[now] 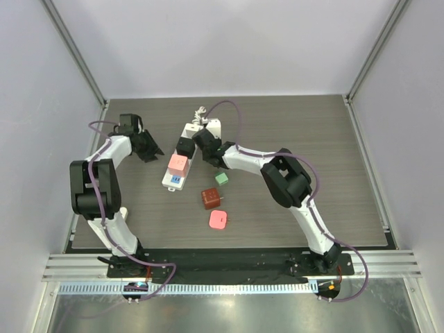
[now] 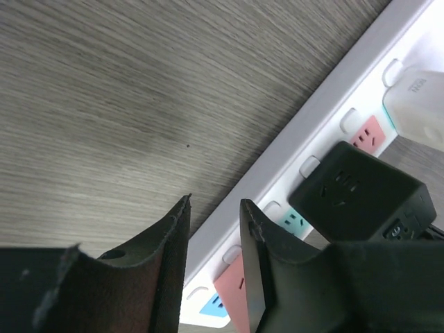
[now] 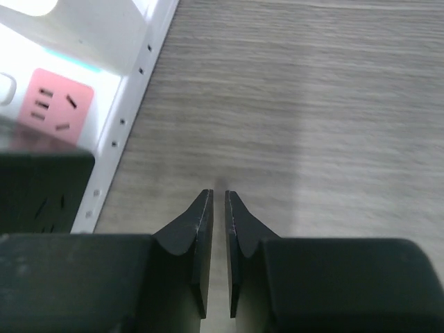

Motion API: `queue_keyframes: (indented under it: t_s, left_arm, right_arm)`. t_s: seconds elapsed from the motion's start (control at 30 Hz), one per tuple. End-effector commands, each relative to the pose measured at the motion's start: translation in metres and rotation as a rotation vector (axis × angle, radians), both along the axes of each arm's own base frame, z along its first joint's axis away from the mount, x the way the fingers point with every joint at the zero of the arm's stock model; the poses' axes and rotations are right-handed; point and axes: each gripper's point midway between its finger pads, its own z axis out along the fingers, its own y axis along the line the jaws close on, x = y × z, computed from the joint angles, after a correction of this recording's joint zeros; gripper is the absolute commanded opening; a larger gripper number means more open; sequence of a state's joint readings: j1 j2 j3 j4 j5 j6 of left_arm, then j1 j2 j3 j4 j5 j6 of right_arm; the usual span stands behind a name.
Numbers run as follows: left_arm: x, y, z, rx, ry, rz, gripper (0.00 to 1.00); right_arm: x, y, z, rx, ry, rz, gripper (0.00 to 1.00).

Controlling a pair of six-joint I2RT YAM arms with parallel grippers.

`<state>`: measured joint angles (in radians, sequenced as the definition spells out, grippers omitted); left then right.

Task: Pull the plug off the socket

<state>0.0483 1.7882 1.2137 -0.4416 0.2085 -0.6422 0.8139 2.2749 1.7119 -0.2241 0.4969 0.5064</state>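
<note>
Loose bits up front: closest to us on the counter (image 1: 312, 139) are three unplugged cubes. There's a pink cube (image 1: 218, 220), then a dark red cube (image 1: 211, 198), then a small green cube (image 1: 221, 178), all right of the socket and clear of it.

Socket: the socket (image 2: 326, 114) is a long white strip lying flat mid-counter, slanting from near-left to far-right.

Blue outlet: the blue outlet (image 1: 176, 181) sits at the socket's near end with nothing in it.

Pink plug: the pink plug (image 1: 178, 164) is seated in the socket just past the blue outlet.

Left tool: the left tool (image 2: 215, 201) has its fingers slightly apart with nothing between them. It hangs just off the socket's left edge, about level with the pink plug, and we don't see any contact.

Green outlet: the green outlet (image 2: 295, 222) is bare, between the pink plug and the black one.

Black plug: the black plug (image 2: 361, 191) is chunky, square, and plugged into the socket.

Right tool: the right tool (image 3: 217, 195) has its fingers pressed almost together with only a thin slit between them, pinching nothing. It's on the socket's right side beside the black plug, tips over bare wood grain.

Pink outlet: the pink outlet (image 3: 59, 104) is bare, just beyond the black plug.

White plug: the white plug (image 1: 212, 129) is seated near the far end.

Cord stub: a short white cord stub (image 1: 201, 110) sticks out of the far end.
</note>
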Motion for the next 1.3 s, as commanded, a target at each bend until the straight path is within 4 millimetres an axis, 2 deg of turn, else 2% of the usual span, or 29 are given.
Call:
queue_keyframes:
  t_s: [0.0,0.17,0.33,0.4,0.47,0.53,0.73,0.8,0.87,0.9,0.97,1.0,1.03,1.17,1.27]
  left_arm:
    - [0.007,0.002,-0.001,0.017,0.007,-0.018,0.35]
    - [-0.003,-0.011,-0.023,-0.012,0.081,-0.053,0.35]
    - [-0.012,-0.017,-0.036,-0.006,0.121,-0.060,0.32]
    - [-0.015,-0.020,-0.039,-0.023,0.133,-0.059,0.32]
    - [-0.021,-0.043,-0.040,-0.040,0.137,-0.102,0.32]
    - [-0.026,-0.050,-0.042,-0.061,0.144,-0.093,0.32]
    - [-0.033,-0.060,-0.039,-0.112,0.139,-0.079,0.32]
    - [-0.036,-0.051,-0.038,-0.064,0.165,-0.060,0.31]
    - [-0.030,-0.037,-0.028,0.005,0.142,-0.036,0.31]
    - [-0.030,-0.033,-0.026,0.020,0.139,-0.031,0.31]
    - [-0.027,-0.026,-0.012,0.047,0.100,-0.033,0.32]
    - [-0.024,-0.027,-0.007,0.047,0.084,-0.039,0.32]
    - [-0.023,-0.028,-0.003,0.045,0.068,-0.049,0.33]
    - [-0.018,-0.037,0.016,0.004,-0.001,-0.091,0.34]
    - [-0.016,-0.045,0.020,-0.039,-0.025,-0.115,0.34]
  right_arm:
    - [0.031,0.020,0.032,0.077,-0.112,-0.020,0.18]
    - [0.040,0.045,0.032,0.196,-0.123,0.026,0.18]
    - [0.045,0.057,0.023,0.215,-0.149,0.109,0.18]
    - [0.045,0.063,0.023,0.257,-0.125,0.159,0.18]
    - [0.045,0.074,0.029,0.334,-0.117,0.208,0.18]
    - [0.040,0.089,0.038,0.416,-0.112,0.285,0.18]
    - [0.036,0.107,0.044,0.488,-0.129,0.364,0.22]
    - [0.036,0.106,0.043,0.474,-0.126,0.369,0.24]
    - [0.036,0.096,0.034,0.416,-0.110,0.346,0.26]
    - [0.038,0.091,0.041,0.380,-0.129,0.343,0.28]
    - [0.037,0.071,0.032,0.299,-0.122,0.291,0.31]
    - [0.037,0.064,0.049,0.288,-0.147,0.282,0.35]
    - [0.031,0.054,0.040,0.246,-0.134,0.278,0.37]
    - [0.018,0.028,0.056,0.196,-0.154,0.253,0.49]
    - [0.006,0.014,0.061,0.178,-0.146,0.248,0.57]
